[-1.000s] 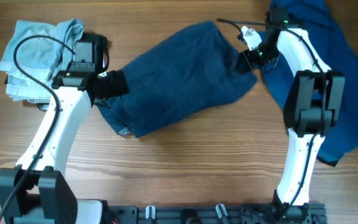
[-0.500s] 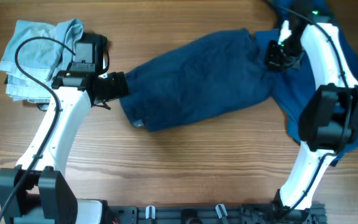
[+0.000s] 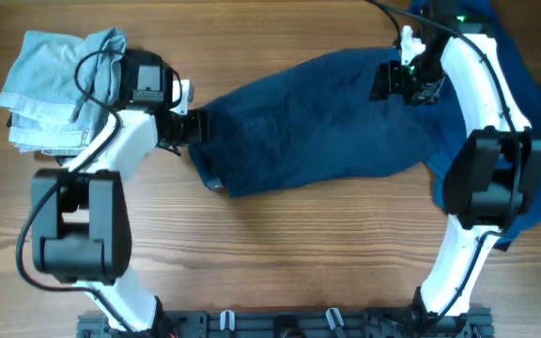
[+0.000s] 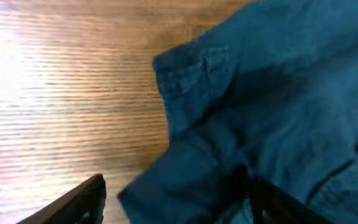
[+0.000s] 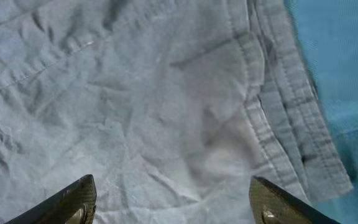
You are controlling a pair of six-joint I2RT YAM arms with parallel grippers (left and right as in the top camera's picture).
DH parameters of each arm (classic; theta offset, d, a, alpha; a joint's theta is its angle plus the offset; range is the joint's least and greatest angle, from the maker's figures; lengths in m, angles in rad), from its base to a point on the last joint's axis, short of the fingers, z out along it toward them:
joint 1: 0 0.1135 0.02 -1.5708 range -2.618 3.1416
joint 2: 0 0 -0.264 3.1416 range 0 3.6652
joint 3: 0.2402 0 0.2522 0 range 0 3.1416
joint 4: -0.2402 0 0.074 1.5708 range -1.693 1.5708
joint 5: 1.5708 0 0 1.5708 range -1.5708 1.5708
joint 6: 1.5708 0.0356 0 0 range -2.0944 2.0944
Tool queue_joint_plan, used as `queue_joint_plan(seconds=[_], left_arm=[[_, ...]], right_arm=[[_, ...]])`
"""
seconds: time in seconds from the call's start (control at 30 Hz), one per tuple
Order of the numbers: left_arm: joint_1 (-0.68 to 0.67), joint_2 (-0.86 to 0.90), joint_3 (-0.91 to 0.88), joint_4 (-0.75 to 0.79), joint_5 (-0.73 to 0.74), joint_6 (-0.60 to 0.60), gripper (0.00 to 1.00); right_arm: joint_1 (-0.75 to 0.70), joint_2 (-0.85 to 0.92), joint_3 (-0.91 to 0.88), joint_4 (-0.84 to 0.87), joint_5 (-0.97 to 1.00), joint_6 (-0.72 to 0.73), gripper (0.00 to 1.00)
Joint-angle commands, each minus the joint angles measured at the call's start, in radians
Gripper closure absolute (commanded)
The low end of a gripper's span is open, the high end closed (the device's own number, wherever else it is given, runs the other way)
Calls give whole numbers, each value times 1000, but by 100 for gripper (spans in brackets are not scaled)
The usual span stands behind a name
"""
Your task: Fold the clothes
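Observation:
A long navy garment [image 3: 317, 117] lies stretched across the middle of the table. Its left end [image 4: 229, 124] rests between the wide-apart fingers of my left gripper [image 3: 192, 128], which is open [image 4: 176, 183]; one finger [image 4: 89, 196] is over bare wood. My right gripper [image 3: 390, 81] hovers over the garment's right end, open [image 5: 173, 182], with nothing between its fingers [image 5: 79, 199]. Below it the cloth [image 5: 154, 106] looks washed-out pale, with a stitched hem [image 5: 272, 106]. A second navy cloth [image 3: 533, 131] lies at the far right.
A folded pale blue denim piece [image 3: 50, 89] sits at the back left, beside the left arm [image 3: 139, 84]. The right arm [image 3: 486, 178] stands over the second navy cloth. Bare wooden table [image 3: 280, 253] runs along the front.
The right gripper dragged the garment's right end to the right, stretching it out, then opened and let go. The left arm reached down, its gripper staying at the garment's left end.

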Motion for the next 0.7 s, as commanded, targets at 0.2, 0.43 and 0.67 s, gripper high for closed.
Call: queue_joint_plan(seconds=[0.2,0.43,0.67], left_arm=[[3,-7,14,40,63,31,96],[3,-114,133,124,24,36,96],[3,62,133,343,-66,35,0]], right_arm=[[2,-10,21,15,-17,-17,21],[2,-10,20,21,-17,-16,21],[2,-10,20,22,-17,-17,21]])
